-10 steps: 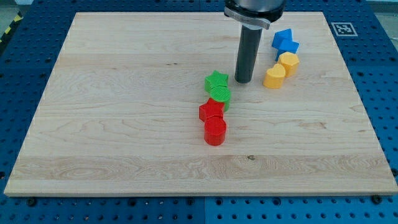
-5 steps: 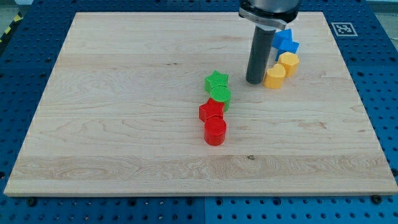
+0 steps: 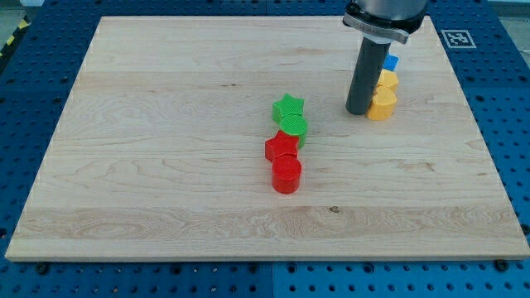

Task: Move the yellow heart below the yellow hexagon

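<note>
Yellow heart (image 3: 382,105) at the view's upper right of the wooden board (image 3: 166,190), directly under the yellow hexagon (image 3: 386,82) and touching or nearly touching it. Blue block (image 3: 391,62) just above the hexagon, mostly hidden behind the rod; shape unclear. My tip (image 3: 358,112) pressed against the heart's left side, touching. No gripper on this rig, just the rod, so nothing grasped; contact is push only.

Step in hand: final nudge of the heart into place below the hexagon. Judged nearly done or done, heart already stacked beneath the hexagon in the view. Next move probably only a tiny correction rightward if any, then backing the tip off to the view's left without dragging the heart along.

Heart orientation: lobes seem to face the view's top and the point the view's bottom, but too small to be sure; long axis not clear.

Green star (image 3: 288,107), green round block (image 3: 293,127), red star (image 3: 281,148), red cylinder (image 3: 286,175) clustered mid-board, well apart from the action.
</note>
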